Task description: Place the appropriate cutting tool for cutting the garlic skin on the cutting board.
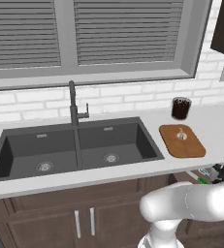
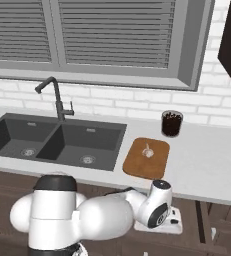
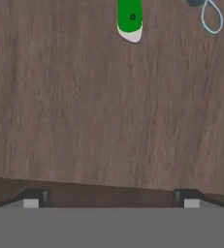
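A bright green handle end of the cutting tool (image 3: 130,19) lay at the twelve o'clock edge of the hand view, on a dark brown wood-grain surface (image 3: 99,111). Its pale tip pointed down toward the gripper (image 3: 111,197), whose two dark fingertips (image 3: 32,197) stood wide apart at seven and five o'clock. The tool was well apart from them, up ahead and roughly on the line midway between the spread jaws, which held nothing. At three o'clock from the tool, a thin light-blue loop (image 3: 213,19) of another tool reached into the corner.

In the left base view, a speck of green (image 1: 202,180) showed below the counter edge, at four o'clock of the picture, near the arm's dark wrist. Above it, the orange-brown cutting board (image 1: 188,145) rested on the pale counter (image 1: 215,126), with the small beige garlic (image 1: 182,134) on it. A dark round cup (image 1: 181,108) stood at twelve o'clock from the board. A dark double sink (image 1: 74,147) with a tall tap (image 1: 73,102) lay at nine o'clock.
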### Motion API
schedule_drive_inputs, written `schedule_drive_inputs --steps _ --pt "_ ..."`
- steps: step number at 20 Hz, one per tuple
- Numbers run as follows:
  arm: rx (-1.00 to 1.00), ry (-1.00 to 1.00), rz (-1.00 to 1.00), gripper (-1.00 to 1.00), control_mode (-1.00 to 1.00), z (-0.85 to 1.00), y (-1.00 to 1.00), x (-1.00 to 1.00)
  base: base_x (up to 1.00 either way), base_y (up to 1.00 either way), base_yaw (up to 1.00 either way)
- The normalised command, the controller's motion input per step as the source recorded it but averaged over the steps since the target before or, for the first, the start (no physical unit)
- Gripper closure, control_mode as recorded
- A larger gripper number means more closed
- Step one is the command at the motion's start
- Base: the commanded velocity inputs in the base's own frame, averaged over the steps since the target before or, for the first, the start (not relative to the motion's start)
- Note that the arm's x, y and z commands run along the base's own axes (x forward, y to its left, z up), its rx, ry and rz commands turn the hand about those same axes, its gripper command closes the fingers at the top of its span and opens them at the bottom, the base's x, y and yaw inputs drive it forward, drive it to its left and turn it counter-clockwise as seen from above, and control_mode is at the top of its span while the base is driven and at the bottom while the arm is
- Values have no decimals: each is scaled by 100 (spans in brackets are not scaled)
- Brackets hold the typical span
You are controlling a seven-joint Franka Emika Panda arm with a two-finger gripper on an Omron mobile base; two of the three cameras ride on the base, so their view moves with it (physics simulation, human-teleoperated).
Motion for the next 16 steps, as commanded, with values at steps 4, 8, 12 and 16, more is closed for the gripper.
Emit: schedule_drive_inputs --steps 4,8,12,16 --pt "0 29 0 -100 -100 -6 -8 -16 0 0 0" --pt "0 33 0 -100 -100 -12 -3 -23 0 0 0" --pt "0 31 0 -100 -100 -19 -15 -39 0 0 0" --pt "3 26 0 -100 -100 -11 -24 -64 0 0 0"
